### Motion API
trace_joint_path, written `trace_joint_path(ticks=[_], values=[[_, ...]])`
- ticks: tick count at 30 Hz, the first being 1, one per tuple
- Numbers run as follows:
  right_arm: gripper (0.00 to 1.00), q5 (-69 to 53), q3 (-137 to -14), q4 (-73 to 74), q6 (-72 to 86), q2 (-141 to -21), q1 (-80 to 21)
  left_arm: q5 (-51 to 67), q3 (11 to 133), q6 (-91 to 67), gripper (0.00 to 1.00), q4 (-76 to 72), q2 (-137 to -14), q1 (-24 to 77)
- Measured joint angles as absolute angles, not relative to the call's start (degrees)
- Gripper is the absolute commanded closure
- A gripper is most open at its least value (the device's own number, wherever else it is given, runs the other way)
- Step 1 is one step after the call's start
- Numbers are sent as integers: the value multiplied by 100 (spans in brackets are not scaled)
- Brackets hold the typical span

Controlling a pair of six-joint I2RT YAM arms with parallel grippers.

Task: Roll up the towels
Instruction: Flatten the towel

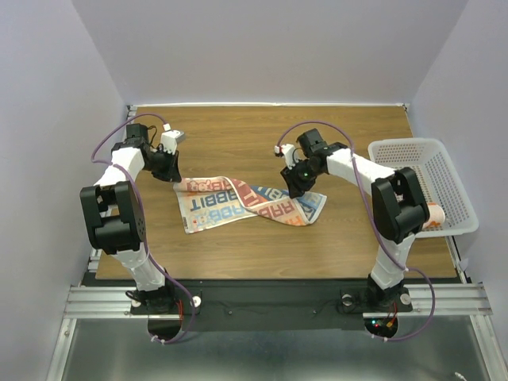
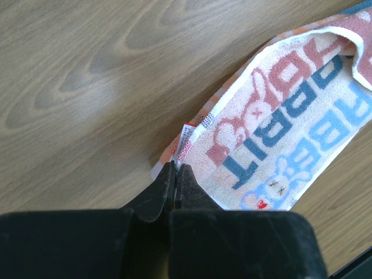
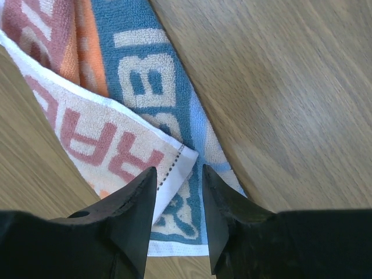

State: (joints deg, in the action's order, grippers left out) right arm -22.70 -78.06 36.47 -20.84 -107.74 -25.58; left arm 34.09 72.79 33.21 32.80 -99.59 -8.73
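The towel (image 1: 238,205) lies in the middle of the wooden surface (image 1: 238,135), between the two arms. It is stretched left to right, with a twist near its middle so that the right part shows a bluer face. It is thin, soft terry, so I judge it light and limp. It should sag or fold wherever it is not held, and drag on the wood rather than slide. The corners and hems look like the best places to take hold. A tidy roll probably needs a flat, even strip first, and the twist stands in the way of that.

Over the towel's right part, the right fingers (image 1: 298,186) stand apart. They straddle a white-hemmed, folded-over corner without closing on it. A little farther back, at the towel's far-left corner, the left fingers (image 2: 175,177) are pressed together. They seem to pinch the hem just beside the small label (image 2: 186,135).

At the right edge of the surface sits a white perforated basket (image 1: 444,159), well apart from the towel. What looks like a rolled towel (image 1: 435,213) lies at its near end. Nothing else crowds the working area.
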Motion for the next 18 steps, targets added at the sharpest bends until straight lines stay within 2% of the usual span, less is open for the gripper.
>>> trace_joint_path(ticks=[15,16,18], values=[[55,-2265,-8020,3697,-1828,-11292,-2558,3409,7279,3321,100,3282,-9968,-873],[57,-2265,-8062,3695,-1820,-11316,-2556,3409,7279,3321,100,3282,-9968,-873],[70,-2307,-8169,3693,-1791,-11395,-2556,3409,7279,3321,100,3282,-9968,-873]])
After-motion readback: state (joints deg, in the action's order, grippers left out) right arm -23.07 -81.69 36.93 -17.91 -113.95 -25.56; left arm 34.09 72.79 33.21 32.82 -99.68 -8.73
